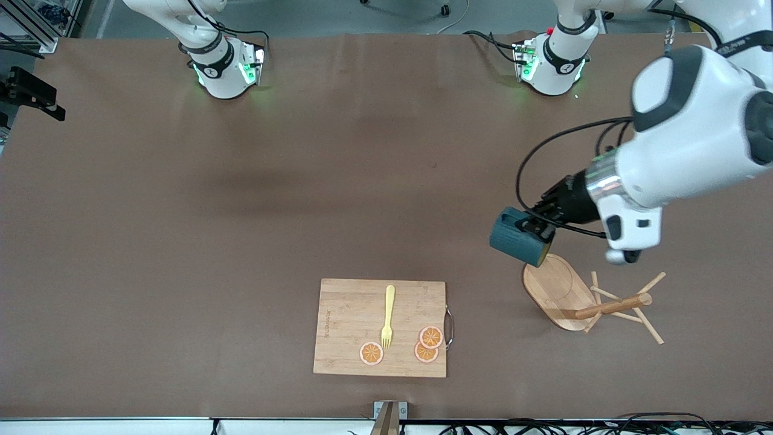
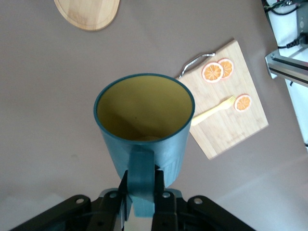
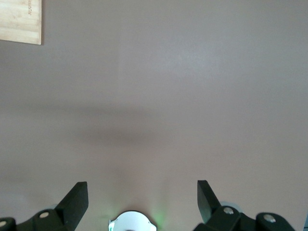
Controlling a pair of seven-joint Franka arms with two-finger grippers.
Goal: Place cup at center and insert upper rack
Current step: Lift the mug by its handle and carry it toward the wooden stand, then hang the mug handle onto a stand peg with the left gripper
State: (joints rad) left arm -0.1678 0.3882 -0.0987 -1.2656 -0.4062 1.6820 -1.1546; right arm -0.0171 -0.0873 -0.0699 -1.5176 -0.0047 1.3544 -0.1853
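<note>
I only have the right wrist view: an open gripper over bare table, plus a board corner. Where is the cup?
Observer: The left gripper holds the cup by its handle, in the air beside the upper rack.
Operator: Is that rack standing?
Observer: No, it lies tipped on its side toward the left arm's end of the table.
Operator: Anything on the board?
Observer: A yellow fork and three orange slices lie on the cutting board.

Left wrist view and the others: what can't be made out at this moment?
- Left gripper: fingers hidden by the cup handle, left wrist view.
- Mug tree: only its base edge shows there; cut off.
- Right gripper: outside the front view.
- Cutting board: cropped to a corner, right wrist view.
</note>
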